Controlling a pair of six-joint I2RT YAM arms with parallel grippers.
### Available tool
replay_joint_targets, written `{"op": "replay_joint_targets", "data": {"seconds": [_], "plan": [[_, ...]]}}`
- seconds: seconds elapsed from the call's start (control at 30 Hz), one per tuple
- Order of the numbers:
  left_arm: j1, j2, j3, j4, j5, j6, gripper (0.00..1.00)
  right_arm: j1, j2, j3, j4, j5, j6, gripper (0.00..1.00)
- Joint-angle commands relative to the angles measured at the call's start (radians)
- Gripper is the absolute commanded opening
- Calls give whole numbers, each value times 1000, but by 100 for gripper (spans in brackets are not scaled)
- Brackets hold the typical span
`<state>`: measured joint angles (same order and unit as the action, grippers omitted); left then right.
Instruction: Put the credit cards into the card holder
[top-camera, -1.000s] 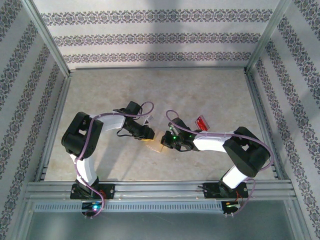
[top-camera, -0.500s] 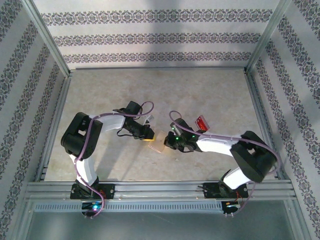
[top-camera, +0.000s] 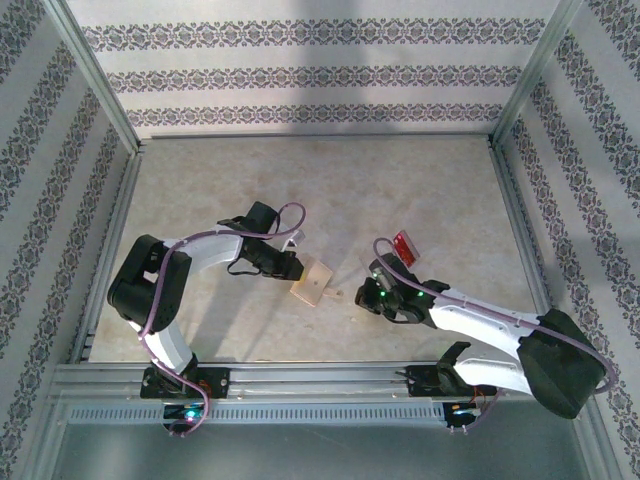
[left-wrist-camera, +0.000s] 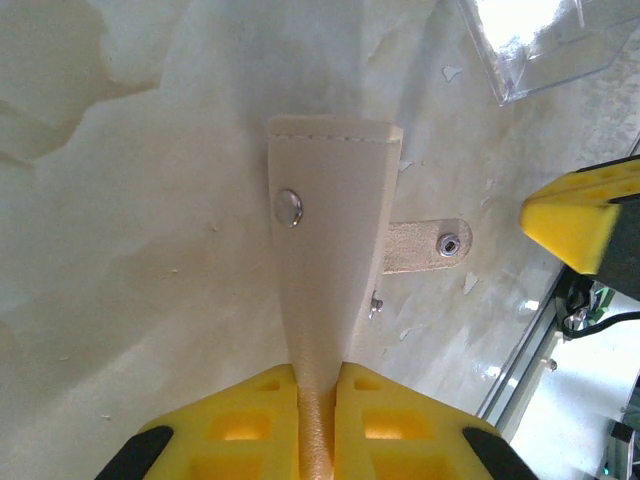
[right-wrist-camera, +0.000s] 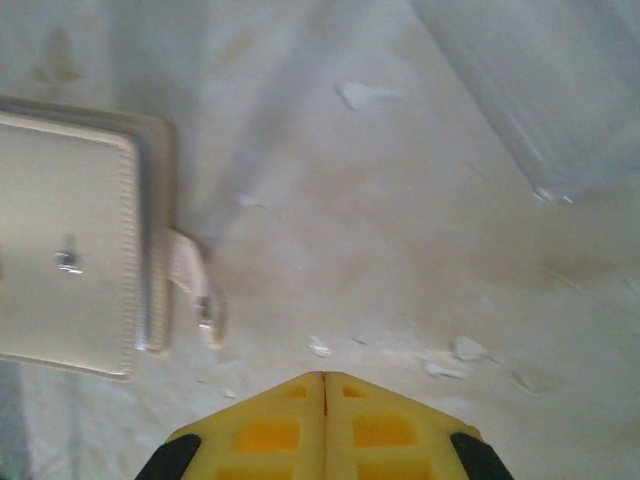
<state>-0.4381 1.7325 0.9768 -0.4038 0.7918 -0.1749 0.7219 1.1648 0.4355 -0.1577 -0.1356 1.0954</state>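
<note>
From above: tan card holder (top-camera: 312, 283) held up at a tilt just below the middle of the mottled beige tabletop (top-camera: 420, 190), squarish, with a small tab at 3 o'clock. Left jaws clenched on its 9 o'clock edge. Right jaws pressed shut at 3 o'clock of the holder, apart from it. Bright red credit card (top-camera: 403, 247) at 2 o'clock of the holder, well apart.

Left wrist: holder (left-wrist-camera: 330, 250) seen end-on, matte tan leather-like skin, stitched far edge, round metal snap stud (left-wrist-camera: 288, 206), rounded snap tab (left-wrist-camera: 425, 245) jutting toward 3 o'clock. Yellow ribbed jaws grasping the near end. Clear plastic box (left-wrist-camera: 540, 40) at 1 o'clock, glossy.

Right wrist: holder (right-wrist-camera: 70, 260) at 9 o'clock, folded flat, stitched border, grey-lilac lining along the edge. Yellow jaws tight together, gripping nothing. See-through box (right-wrist-camera: 540, 80) at 1 o'clock.
</note>
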Motion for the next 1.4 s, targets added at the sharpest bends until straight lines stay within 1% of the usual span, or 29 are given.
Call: {"op": "replay_joint_targets", "data": {"seconds": [0.0, 0.2, 0.33, 0.5, 0.67, 0.83, 1.03, 1.37], "plan": [[-7, 7, -1, -29, -12, 33, 12, 0, 37, -27, 69, 7, 27, 4], [-8, 35, 12, -31, -35, 20, 11, 10, 148, 25, 123, -24, -2, 3], [-12, 50, 23, -40, -38, 17, 11, 15, 198, 46, 179, -43, 10, 2], [-14, 52, 11, -15, -21, -5, 11, 33, 256, 95, 219, -67, 1, 2], [-16, 56, 16, -21, -25, -2, 11, 48, 271, 139, 230, -60, -3, 2], [-18, 56, 20, -26, -29, 0, 10, 51, 322, 203, 232, -99, -28, 2], [-20, 64, 18, -17, -20, -6, 10, 59, 380, 223, 288, -146, -23, 2], [-24, 67, 26, -29, -24, -6, 10, 69, 386, 241, 305, -153, -9, 2]]}}
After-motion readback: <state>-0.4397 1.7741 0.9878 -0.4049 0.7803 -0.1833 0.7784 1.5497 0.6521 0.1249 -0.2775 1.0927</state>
